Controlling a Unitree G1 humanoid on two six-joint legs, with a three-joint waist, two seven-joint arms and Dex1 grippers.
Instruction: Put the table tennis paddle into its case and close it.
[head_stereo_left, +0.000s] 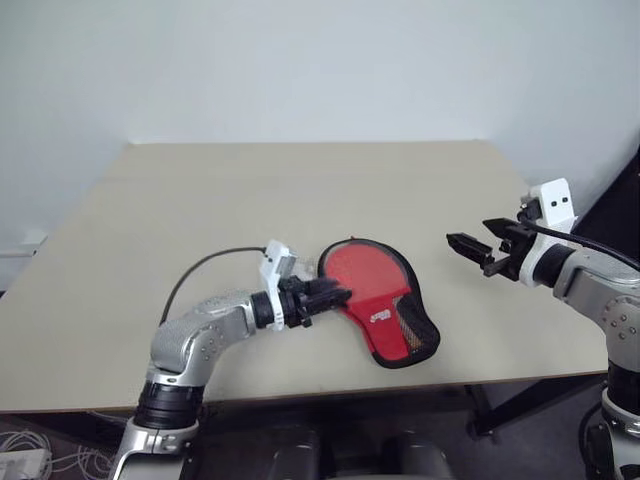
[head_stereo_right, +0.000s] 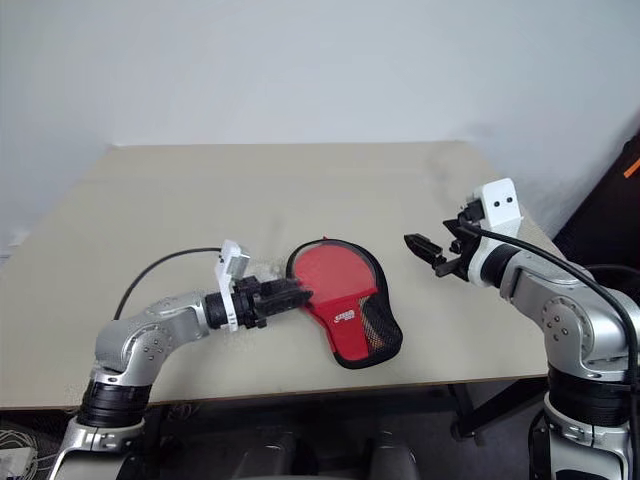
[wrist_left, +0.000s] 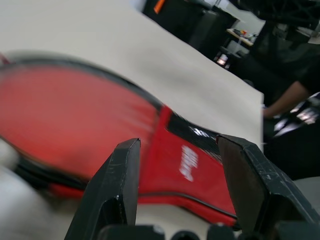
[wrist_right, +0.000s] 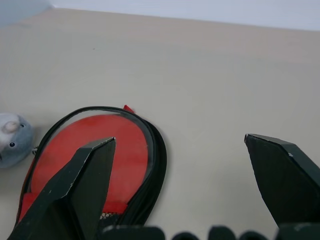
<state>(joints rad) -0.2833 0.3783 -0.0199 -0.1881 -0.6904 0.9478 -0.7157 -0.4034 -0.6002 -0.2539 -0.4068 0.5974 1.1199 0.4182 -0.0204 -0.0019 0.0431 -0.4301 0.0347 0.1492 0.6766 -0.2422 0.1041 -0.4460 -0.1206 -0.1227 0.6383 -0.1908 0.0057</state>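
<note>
Left gripper (head_stereo_left: 335, 296) at case (head_stereo_left: 385, 305) rim, 2 fingers parted, holding nothing, likely placed to work edge shut. Case on table (head_stereo_left: 300, 200), near front edge; paddle apparently inside. Right gripper (head_stereo_left: 470, 250) wide open, empty, hovering well apart.

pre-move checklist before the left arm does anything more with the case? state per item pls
1. Case flat on the table, away from the edges: no; flat, but near the front edge.
2. Paddle inside the case: cannot tell; a round red face shows within the black rim, no handle visible.
3. Case closed: cannot tell; the zip is not readable.
4. Left gripper at the case's near rim, fingers apart, not clamped on anything: ok.
5. Right gripper open, hovering to the side of the case, clear of it: ok.
6. Table around the case free of other objects: no; a small grey plush toy lies beside it.
</note>
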